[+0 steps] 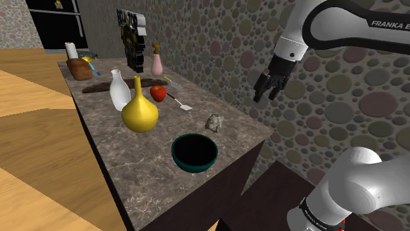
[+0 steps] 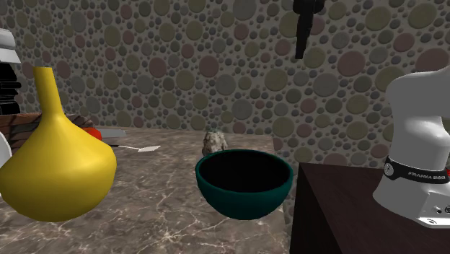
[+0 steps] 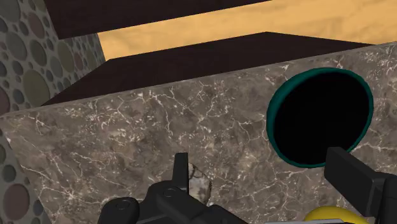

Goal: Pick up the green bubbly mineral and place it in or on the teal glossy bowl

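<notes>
Claw [image 1: 265, 96], fingers apart, high above counter [image 1: 121, 161]; mineral [image 1: 214, 122] and teal bowl [image 1: 194, 167] near edge.

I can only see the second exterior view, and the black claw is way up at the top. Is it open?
Observer: Yes. In the wrist view the two fingers of the gripper stand apart and clasp nothing.
Operator: Is it right above the rock?
Observer: No. In the shoulder view it hangs high, to that view's right of the greyish mineral, well apart from it.
Operator: What's behind the big yellow vase?
Observer: Past the yellow vase, near the far end of the counter, stands a pink bottle.
</notes>
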You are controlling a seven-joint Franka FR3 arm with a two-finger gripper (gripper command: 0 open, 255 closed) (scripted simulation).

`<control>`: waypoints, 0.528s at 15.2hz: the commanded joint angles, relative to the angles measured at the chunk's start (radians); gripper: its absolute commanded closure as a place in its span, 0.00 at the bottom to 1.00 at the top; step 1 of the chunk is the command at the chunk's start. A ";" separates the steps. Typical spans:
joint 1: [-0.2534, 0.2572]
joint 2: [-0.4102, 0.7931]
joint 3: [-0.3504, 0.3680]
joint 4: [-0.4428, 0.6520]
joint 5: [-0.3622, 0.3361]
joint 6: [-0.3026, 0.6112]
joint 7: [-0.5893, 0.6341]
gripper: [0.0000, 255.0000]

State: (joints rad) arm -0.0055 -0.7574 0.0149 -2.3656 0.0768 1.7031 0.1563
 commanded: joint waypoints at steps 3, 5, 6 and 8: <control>0.010 0.076 -0.037 0.020 -0.014 0.030 -0.081 0.00; 0.020 0.157 -0.070 0.047 -0.025 0.057 -0.161 0.00; 0.026 0.198 -0.086 0.063 -0.028 0.069 -0.201 0.00; 0.037 0.284 -0.115 0.100 -0.033 0.090 -0.279 0.00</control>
State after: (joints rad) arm 0.0251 -0.5155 -0.0856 -2.2786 0.0466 1.7790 -0.0792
